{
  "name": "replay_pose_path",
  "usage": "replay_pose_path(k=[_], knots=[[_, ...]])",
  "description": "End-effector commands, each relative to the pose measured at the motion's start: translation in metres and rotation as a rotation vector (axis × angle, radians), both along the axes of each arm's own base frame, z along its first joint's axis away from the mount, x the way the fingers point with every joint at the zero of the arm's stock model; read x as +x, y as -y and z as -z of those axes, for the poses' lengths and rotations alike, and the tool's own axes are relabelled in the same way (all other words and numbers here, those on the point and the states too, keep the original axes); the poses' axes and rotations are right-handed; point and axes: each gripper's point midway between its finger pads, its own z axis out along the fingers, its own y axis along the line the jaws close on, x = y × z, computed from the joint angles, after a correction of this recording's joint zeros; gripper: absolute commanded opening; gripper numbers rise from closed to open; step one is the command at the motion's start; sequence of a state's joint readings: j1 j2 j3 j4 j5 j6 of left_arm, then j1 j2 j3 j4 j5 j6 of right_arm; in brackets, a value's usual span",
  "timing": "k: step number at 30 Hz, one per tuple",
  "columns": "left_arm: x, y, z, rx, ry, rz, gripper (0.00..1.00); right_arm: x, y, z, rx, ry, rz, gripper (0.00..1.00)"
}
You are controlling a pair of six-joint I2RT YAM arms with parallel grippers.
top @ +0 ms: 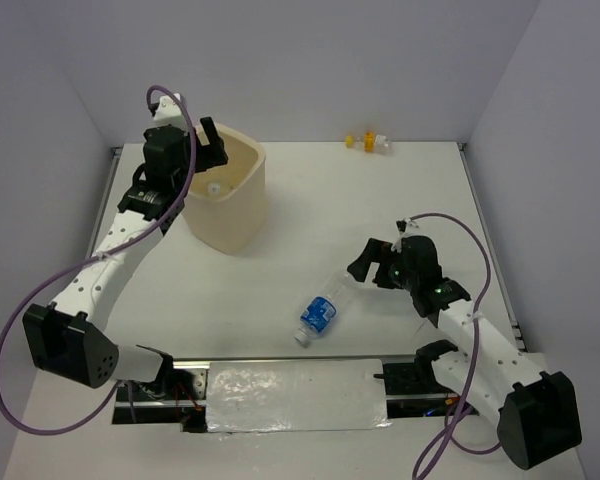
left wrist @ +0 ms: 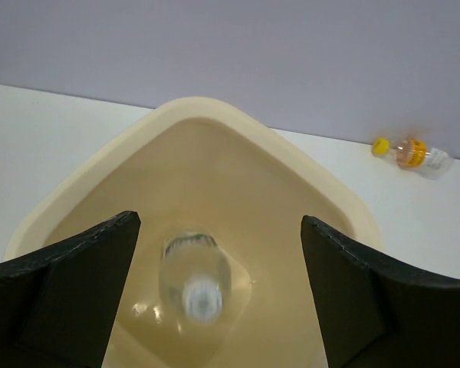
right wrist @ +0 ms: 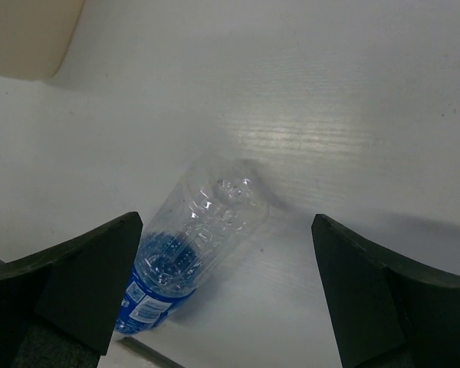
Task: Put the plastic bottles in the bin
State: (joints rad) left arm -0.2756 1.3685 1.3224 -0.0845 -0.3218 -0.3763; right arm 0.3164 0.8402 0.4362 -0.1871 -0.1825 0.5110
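Observation:
The cream bin (top: 232, 205) stands at the back left of the table. My left gripper (top: 202, 140) hovers over its mouth, jaws wide open and empty. Down inside the bin (left wrist: 238, 165) a clear bottle (left wrist: 193, 277) shows blurred, cap end toward me, apart from both fingers. A blue-label bottle (top: 322, 311) lies on its side near the front middle. My right gripper (top: 375, 258) is just right of it, open, with the bottle (right wrist: 192, 245) lying beyond and below its fingers and close to the left one. A tiny bottle with a yellow end (top: 372, 142) lies at the back wall.
A clear plastic sheet (top: 295, 397) covers the near edge between the arm bases. Grey walls enclose the table at the back and both sides. The tiny bottle (left wrist: 414, 155) also shows beyond the bin's rim in the left wrist view.

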Motion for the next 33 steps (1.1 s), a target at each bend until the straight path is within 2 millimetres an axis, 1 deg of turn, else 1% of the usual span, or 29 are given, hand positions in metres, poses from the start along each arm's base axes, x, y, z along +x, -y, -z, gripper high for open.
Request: replay_pose_path(k=[1,3,4,5,6,7,8,9,10,11,12,13,14,15,16,17,18,19,21,22,24,25,26,27,28,29,30,32,33], knots=[[-0.022,0.004,-0.069,-0.048,0.158,0.06,0.99,0.003,-0.006,0.006,0.031,-0.047,0.06,1.0],[-0.035,0.005,-0.083,-0.037,0.187,0.094,0.99,0.001,-0.015,0.012,0.047,-0.075,0.055,1.0],[-0.041,0.009,-0.085,-0.036,0.184,0.123,0.99,0.0,-0.018,0.02,0.062,-0.122,0.077,1.0],[-0.045,0.01,-0.085,-0.033,0.184,0.138,0.99,-0.001,-0.021,0.023,0.068,-0.137,0.076,1.0],[-0.053,0.01,-0.091,-0.037,0.197,0.15,0.99,-0.001,-0.028,0.022,0.081,-0.136,0.06,1.0],[-0.057,0.011,-0.091,-0.042,0.194,0.16,0.99,-0.002,-0.034,0.027,0.097,-0.165,0.07,1.0],[-0.062,0.018,-0.082,-0.05,0.167,0.197,0.99,0.0,-0.039,0.026,0.107,-0.162,0.067,1.0],[-0.072,0.022,-0.086,-0.055,0.175,0.228,0.99,-0.001,-0.042,0.027,0.111,-0.173,0.068,1.0],[-0.077,0.027,-0.083,-0.058,0.171,0.254,0.99,-0.003,-0.048,0.033,0.114,-0.205,0.069,1.0],[-0.082,0.032,-0.071,-0.067,0.148,0.272,0.99,0.0,-0.052,0.032,0.121,-0.204,0.069,1.0],[-0.094,0.04,-0.075,-0.075,0.169,0.303,0.99,0.0,-0.055,0.035,0.122,-0.216,0.071,1.0],[-0.099,0.046,-0.061,-0.07,0.145,0.32,0.99,0.0,-0.057,0.04,0.128,-0.244,0.083,1.0],[-0.104,0.05,-0.057,-0.072,0.138,0.33,0.99,0.002,-0.06,0.042,0.141,-0.248,0.086,1.0],[-0.114,0.06,-0.055,-0.074,0.139,0.359,0.99,0.006,-0.064,0.041,0.159,-0.244,0.084,1.0],[-0.118,0.067,-0.042,-0.062,0.119,0.38,0.99,0.006,-0.065,0.05,0.161,-0.276,0.103,1.0],[-0.123,0.074,-0.038,-0.06,0.114,0.406,0.99,0.01,-0.067,0.051,0.171,-0.272,0.109,0.99],[-0.133,0.087,-0.034,-0.056,0.107,0.454,0.99,0.01,-0.067,0.058,0.165,-0.293,0.119,0.97],[-0.137,0.093,-0.022,-0.042,0.086,0.479,0.99,0.011,-0.068,0.061,0.175,-0.304,0.13,0.9],[-0.149,0.114,-0.011,-0.036,0.066,0.56,0.99,0.015,-0.073,0.061,0.204,-0.292,0.124,0.79],[-0.155,0.124,-0.001,-0.033,0.047,0.616,0.99,0.014,-0.076,0.059,0.23,-0.294,0.116,0.67],[-0.167,0.143,0.013,-0.03,0.018,0.69,0.99,0.02,-0.082,0.044,0.276,-0.239,0.1,0.55],[-0.173,0.153,0.022,-0.031,0.004,0.742,0.99,0.022,-0.083,0.036,0.289,-0.213,0.089,0.43],[-0.182,0.164,0.028,-0.025,-0.01,0.79,0.99,0.025,-0.083,0.028,0.299,-0.182,0.086,0.4],[-0.188,0.171,0.038,-0.02,-0.03,0.825,0.99,0.029,-0.084,0.01,0.317,-0.123,0.073,0.34],[-0.191,0.176,0.042,-0.022,-0.038,0.844,0.99,0.031,-0.084,-0.003,0.331,-0.08,0.069,0.31],[-0.198,0.184,0.053,-0.033,-0.067,0.873,0.99,0.032,-0.083,-0.024,0.359,-0.014,0.062,0.3],[-0.202,0.189,0.052,-0.036,-0.064,0.895,0.99,0.034,-0.081,-0.037,0.377,0.025,0.063,0.28],[-0.212,0.203,0.066,-0.047,-0.078,0.961,0.99,0.035,-0.075,-0.059,0.399,0.091,0.081,0.28],[-0.213,0.206,0.072,-0.04,-0.087,0.974,0.99,0.034,-0.073,-0.086,0.423,0.161,0.07,0.27]])
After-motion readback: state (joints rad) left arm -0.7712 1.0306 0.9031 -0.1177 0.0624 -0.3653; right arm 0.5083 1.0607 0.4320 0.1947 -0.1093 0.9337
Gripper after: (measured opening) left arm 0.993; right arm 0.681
